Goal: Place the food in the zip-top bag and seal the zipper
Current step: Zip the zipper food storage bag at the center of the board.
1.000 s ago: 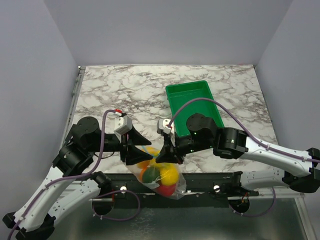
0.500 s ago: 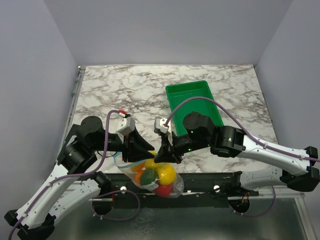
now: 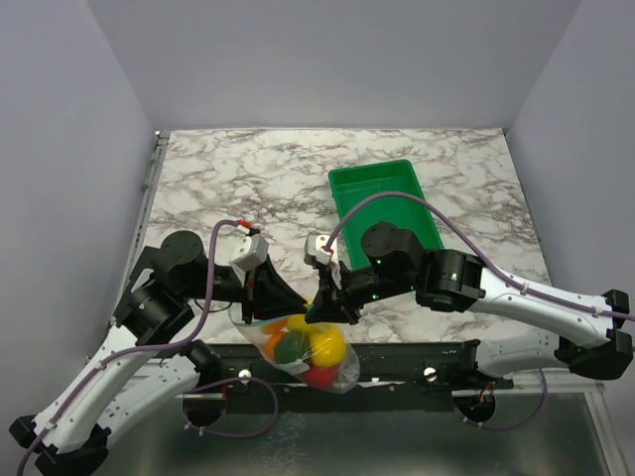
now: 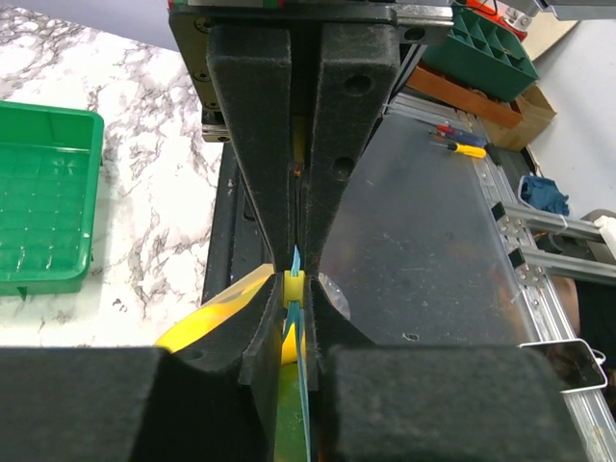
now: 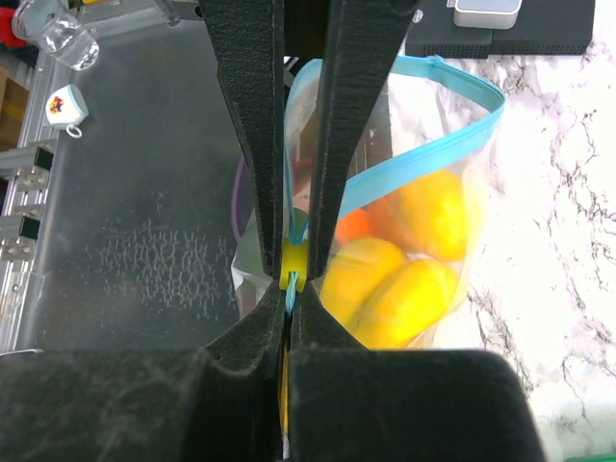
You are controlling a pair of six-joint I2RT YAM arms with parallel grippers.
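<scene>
Pinching the thin light blue zipper [image 5: 385, 181] flat between matte black foam pads [image 5: 245, 144]: left gripper [image 4: 296, 289] and right gripper [image 5: 292, 279], both clamped tight on the strip, close together. Dangling beneath, at the near edge of the veined marble table [image 3: 248, 178], well short of the glossy green tray [image 3: 387, 198]: the clear, crinkly zip-top bag [image 3: 342, 369], bulging with smooth rounded food [image 3: 325, 344] (yellow, orange, dark green, red). Beyond the right pads, strip parted into an open loop. Small yellow bit [image 5: 292, 262] between the pads, hard to identify.

Marble-patterned table [image 3: 248, 178]. Green tray [image 3: 377, 178] flat on it, right of centre, toward the far edge.
</scene>
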